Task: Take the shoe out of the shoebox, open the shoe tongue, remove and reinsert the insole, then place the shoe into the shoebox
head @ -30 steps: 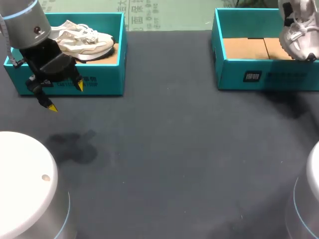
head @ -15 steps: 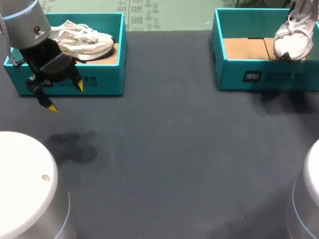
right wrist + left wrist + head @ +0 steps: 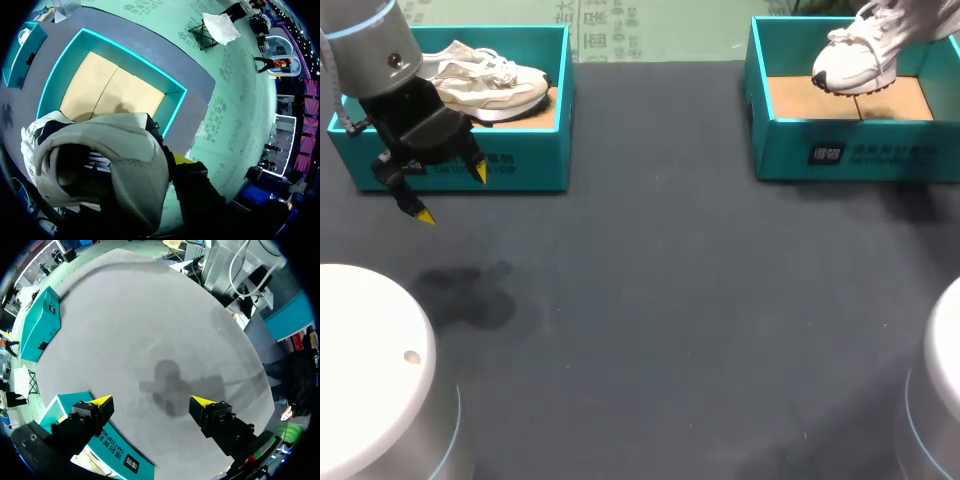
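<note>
A white shoe (image 3: 855, 55) hangs tilted over the right teal shoebox (image 3: 850, 150), toe down high above its cardboard floor. In the right wrist view my right gripper (image 3: 167, 157) is shut on the heel collar of the white shoe (image 3: 100, 165), one finger hidden inside it, with the right shoebox (image 3: 172, 107) below. My left gripper (image 3: 452, 193) hangs open in front of the left teal shoebox (image 3: 520, 165), which holds a beige shoe (image 3: 485, 75). In the left wrist view the left gripper (image 3: 150, 402) holds nothing above the dark table.
The dark table (image 3: 670, 300) stretches between the two boxes. My arms' white bases stand at the near left (image 3: 370, 370) and near right (image 3: 940, 400). The left shoebox's wall (image 3: 110, 450) sits just behind the left gripper's finger.
The white shoe has swung left over the right shoebox, its toe now pointing left and down. The left arm has not moved.
</note>
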Tool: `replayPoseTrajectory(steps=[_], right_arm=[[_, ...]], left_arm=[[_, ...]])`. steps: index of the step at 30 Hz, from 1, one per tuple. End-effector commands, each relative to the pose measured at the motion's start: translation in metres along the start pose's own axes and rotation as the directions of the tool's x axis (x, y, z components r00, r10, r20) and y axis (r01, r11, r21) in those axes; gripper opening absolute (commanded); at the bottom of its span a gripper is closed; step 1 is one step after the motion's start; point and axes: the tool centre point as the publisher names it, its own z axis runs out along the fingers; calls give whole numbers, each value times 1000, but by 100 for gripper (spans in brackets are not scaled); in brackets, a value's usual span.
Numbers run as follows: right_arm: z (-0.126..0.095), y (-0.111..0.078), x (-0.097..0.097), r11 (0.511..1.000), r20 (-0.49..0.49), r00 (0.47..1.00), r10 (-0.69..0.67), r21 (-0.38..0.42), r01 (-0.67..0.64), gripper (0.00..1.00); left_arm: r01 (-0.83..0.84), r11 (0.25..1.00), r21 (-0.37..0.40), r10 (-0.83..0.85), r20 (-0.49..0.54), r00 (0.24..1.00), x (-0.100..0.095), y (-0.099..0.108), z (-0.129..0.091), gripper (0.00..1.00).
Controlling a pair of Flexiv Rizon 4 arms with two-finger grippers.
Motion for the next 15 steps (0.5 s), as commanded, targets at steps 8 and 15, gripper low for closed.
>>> replayPoseTrajectory(steps=[8,15], right_arm=[[12,-10,-7,937,-43,939,342,88,-337,0],[17,-14,-2,869,26,876,481,119,-480,0]], left_arm=[[0,1000,-3,0,1,1000,1,0,0,100],[0,1000,-3,0,1,1000,1,0,0,100]])
